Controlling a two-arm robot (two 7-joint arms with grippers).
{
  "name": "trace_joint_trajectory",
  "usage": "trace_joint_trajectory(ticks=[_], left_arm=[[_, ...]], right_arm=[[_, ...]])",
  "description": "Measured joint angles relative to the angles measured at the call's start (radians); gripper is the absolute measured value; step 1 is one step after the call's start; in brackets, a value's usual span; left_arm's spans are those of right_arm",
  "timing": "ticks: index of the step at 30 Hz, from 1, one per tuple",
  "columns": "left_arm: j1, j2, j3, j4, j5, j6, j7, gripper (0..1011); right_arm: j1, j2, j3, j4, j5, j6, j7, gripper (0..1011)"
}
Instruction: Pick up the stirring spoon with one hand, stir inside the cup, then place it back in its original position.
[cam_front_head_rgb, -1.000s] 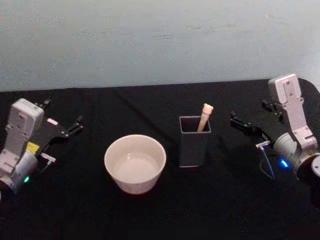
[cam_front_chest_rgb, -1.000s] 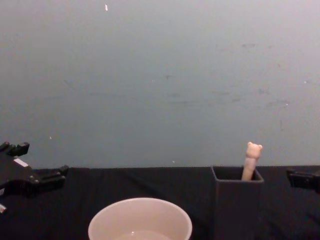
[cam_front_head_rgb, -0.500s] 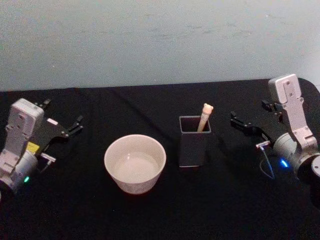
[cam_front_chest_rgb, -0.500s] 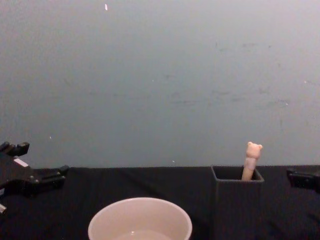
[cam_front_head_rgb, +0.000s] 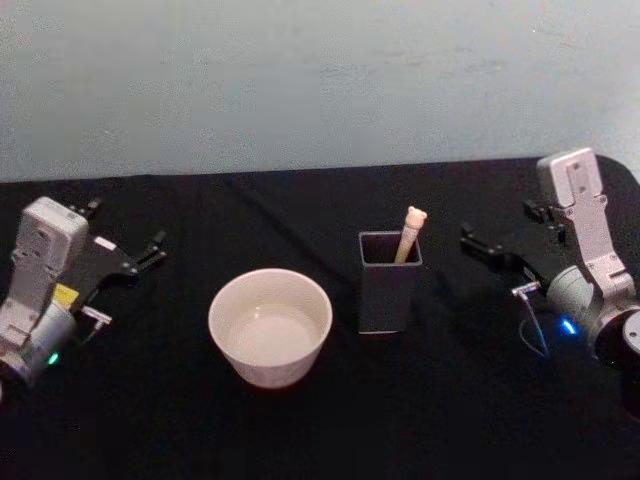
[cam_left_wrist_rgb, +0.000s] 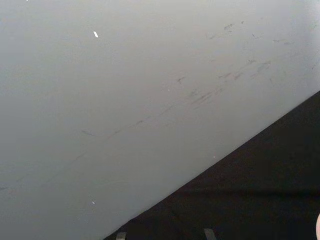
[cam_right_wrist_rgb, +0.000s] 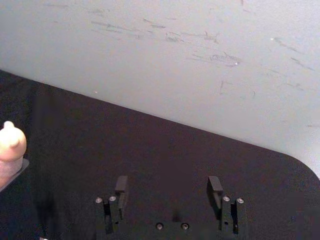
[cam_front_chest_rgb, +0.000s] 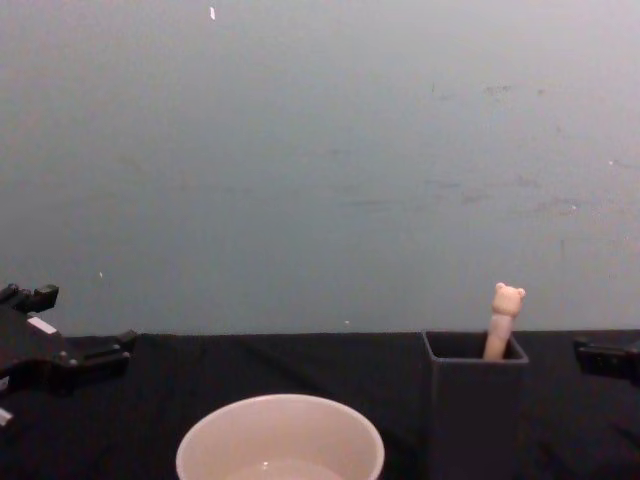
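The stirring spoon (cam_front_head_rgb: 410, 234) stands in the dark grey square holder (cam_front_head_rgb: 389, 290), its original position. Its beige handle and bear head (cam_front_chest_rgb: 507, 298) rise above the rim, and its bowl is hidden inside. The cream-white cup (cam_front_head_rgb: 270, 325) sits on the black table just left of the holder. My right gripper (cam_front_head_rgb: 505, 229) hovers open to the right of the holder, apart from it, with nothing between its fingers (cam_right_wrist_rgb: 121, 187). The bear head (cam_right_wrist_rgb: 10, 141) lies off to one side in the right wrist view. My left gripper (cam_front_head_rgb: 124, 229) is open at the table's left, away from the cup.
A black cloth (cam_front_head_rgb: 330, 420) covers the table, with a pale grey-blue wall (cam_front_head_rgb: 320, 80) right behind its far edge. The cup (cam_front_chest_rgb: 280, 438) and holder (cam_front_chest_rgb: 477, 405) stand close together in the middle.
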Motion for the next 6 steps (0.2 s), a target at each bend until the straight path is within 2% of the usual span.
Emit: trace_joint_trajectory(ticks=[6], left_arm=[[0.0,0.0,0.0,0.0,0.0,0.0,0.0,1001]], right_arm=[[0.0,0.0,0.0,0.0,0.0,0.0,0.0,1002]])
